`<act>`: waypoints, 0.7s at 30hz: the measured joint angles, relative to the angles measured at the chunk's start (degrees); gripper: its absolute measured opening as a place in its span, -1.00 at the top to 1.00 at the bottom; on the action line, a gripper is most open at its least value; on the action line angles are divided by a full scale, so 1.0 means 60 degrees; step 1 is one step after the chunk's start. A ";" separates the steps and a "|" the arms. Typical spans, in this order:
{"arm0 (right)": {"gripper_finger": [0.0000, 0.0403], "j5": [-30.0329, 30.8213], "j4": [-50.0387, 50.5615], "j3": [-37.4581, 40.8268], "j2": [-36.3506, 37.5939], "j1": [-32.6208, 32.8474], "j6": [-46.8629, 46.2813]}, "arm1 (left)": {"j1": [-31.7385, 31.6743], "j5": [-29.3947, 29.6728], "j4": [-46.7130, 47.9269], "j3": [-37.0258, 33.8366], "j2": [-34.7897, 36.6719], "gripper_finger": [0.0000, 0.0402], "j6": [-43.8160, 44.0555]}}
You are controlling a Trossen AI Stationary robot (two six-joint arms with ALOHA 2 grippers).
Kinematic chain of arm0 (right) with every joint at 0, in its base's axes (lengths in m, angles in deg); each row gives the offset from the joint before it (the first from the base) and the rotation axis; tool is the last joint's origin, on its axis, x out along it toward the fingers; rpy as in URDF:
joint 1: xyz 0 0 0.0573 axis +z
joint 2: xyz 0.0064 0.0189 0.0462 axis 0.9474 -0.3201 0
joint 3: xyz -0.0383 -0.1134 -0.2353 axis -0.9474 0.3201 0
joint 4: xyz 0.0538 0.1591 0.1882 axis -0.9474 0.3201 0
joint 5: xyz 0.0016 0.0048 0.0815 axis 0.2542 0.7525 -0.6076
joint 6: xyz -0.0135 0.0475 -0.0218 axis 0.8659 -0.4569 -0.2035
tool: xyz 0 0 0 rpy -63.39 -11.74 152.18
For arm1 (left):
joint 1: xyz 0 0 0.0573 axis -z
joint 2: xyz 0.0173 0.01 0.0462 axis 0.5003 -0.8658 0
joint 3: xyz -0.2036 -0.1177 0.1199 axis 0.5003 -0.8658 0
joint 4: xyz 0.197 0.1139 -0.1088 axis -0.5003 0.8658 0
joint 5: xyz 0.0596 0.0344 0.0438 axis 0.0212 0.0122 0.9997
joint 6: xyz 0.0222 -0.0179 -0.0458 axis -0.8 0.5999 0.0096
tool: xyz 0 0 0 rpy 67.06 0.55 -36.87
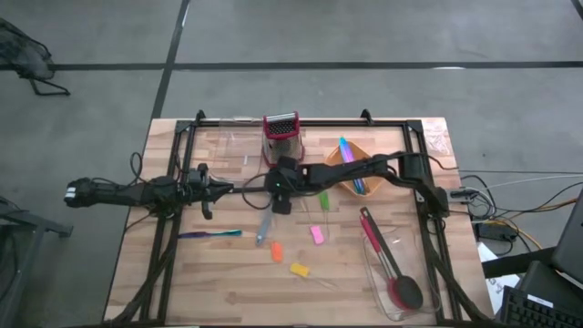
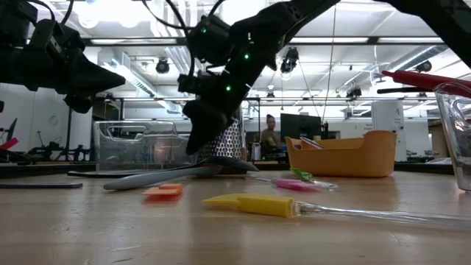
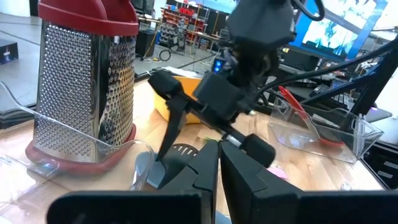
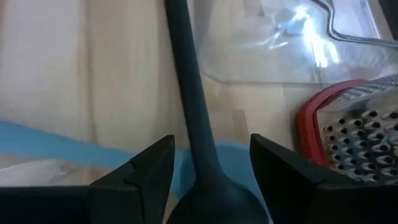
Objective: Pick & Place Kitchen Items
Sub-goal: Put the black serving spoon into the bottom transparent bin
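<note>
I've got the right gripper (image 1: 281,202) reaching across to table centre, just in front of the red-topped steel box grater (image 1: 281,134); its fingers (image 4: 138,171) stand apart, straddling the long dark grey spoon (image 4: 189,93), one pad each side of the handle where it widens toward the bowl, and as far as I can judge nothing is clamped yet; the spoon lies flat on the wooden table (image 1: 219,282), crossing a slim pale blue utensil (image 4: 56,148) beneath it.

The grip wants to be square; I'd keep the handle centred between the pads, settle low enough to take the rounded stem fully and not just its top, then close gently; too high and it will roll out, too deep and I risk pinching the blue piece along with it; the grater stands close on one side, so any lift should go straight up before swinging away.

The left gripper (image 3: 217,171) waits just to the left of the work, fingers nearly together and holding nothing; the other small coloured pieces, orange (image 1: 276,252), yellow (image 1: 299,270) and pink (image 1: 316,234), lie nearer the front edge, well out of the way.
</note>
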 joint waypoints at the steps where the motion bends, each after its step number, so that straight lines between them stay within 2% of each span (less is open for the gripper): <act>1: -0.04 -0.0012 0.0151 -0.0042 -0.0034 -0.0043 -0.0003 | 0.0003 0.0000 0.0004 0.0000 0.0000 0.89 0.0002; 7: 0.01 -0.0621 0.0689 -0.0146 -0.0322 -0.0246 -0.0186 | 0.0000 0.0000 0.0003 0.0000 0.0000 0.89 -0.0001; 14: 0.14 -0.0685 0.0880 -0.0147 -0.0415 -0.0249 -0.0054 | 0.0000 -0.0001 0.0000 0.0000 -0.0004 0.89 0.0001; 21: 0.45 -0.0952 0.1299 -0.0151 -0.0388 -0.0243 0.0120 | 0.0002 0.0000 0.0000 0.0000 -0.0004 0.88 0.0001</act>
